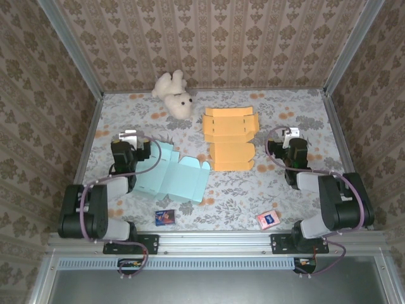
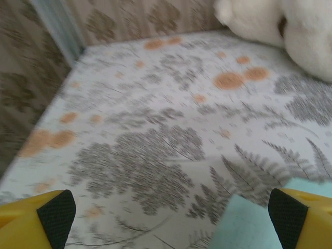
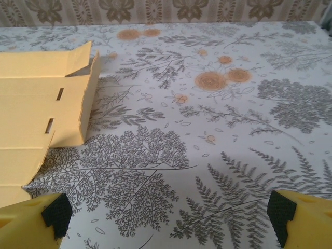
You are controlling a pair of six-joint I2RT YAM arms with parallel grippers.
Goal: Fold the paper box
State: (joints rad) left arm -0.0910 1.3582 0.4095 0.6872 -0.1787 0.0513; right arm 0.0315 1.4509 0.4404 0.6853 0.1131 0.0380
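Note:
Two flat, unfolded paper boxes lie on the fern-print table. The orange one [image 1: 231,136] is in the middle, and its right edge [image 3: 41,104] shows in the right wrist view. The light blue one [image 1: 174,174] lies left of centre, with a corner [image 2: 249,223] by my left gripper's right finger. My left gripper [image 1: 129,138] [image 2: 171,218] is open just left of the blue sheet, holding nothing. My right gripper [image 1: 291,135] [image 3: 168,215] is open to the right of the orange sheet, with bare table between its fingers.
A white plush bear [image 1: 174,94] [image 2: 290,31] lies at the back, left of the orange box. Two small cards lie near the front edge, a dark one [image 1: 164,217] and a pink one [image 1: 268,219]. Patterned walls with metal corner posts enclose the table.

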